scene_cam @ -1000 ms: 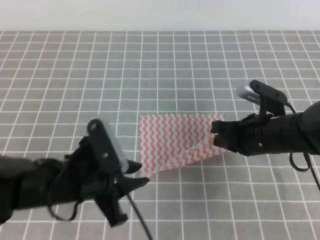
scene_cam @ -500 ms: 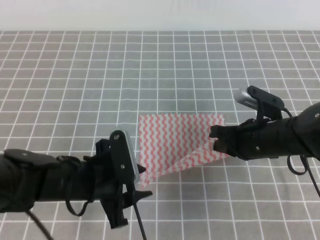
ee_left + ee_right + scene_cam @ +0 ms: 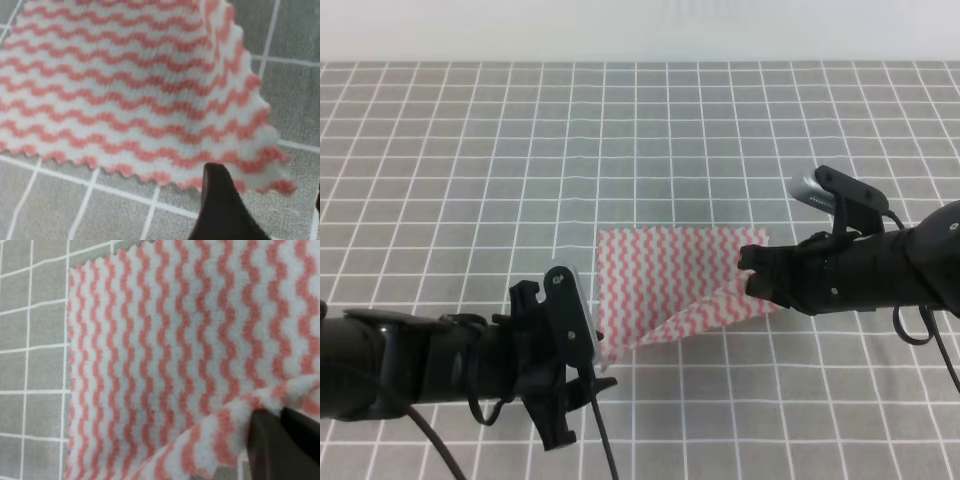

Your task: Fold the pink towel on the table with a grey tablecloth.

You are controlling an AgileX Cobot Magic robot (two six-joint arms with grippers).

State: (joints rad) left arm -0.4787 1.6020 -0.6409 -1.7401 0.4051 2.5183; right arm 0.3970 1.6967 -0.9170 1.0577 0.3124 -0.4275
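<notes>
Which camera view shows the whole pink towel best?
The exterior high view: the pink towel appears almost whole on the grey tablecloth, one corner lifted. The left wrist view shows a large part of it with its near zigzag edge; the right wrist view shows a stripe close-up, cut off.

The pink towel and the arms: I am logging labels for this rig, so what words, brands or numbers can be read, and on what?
None can be read: the pink towel shows only wavy stripes, the grey tablecloth only white grid lines, and the arms no markings.
</notes>
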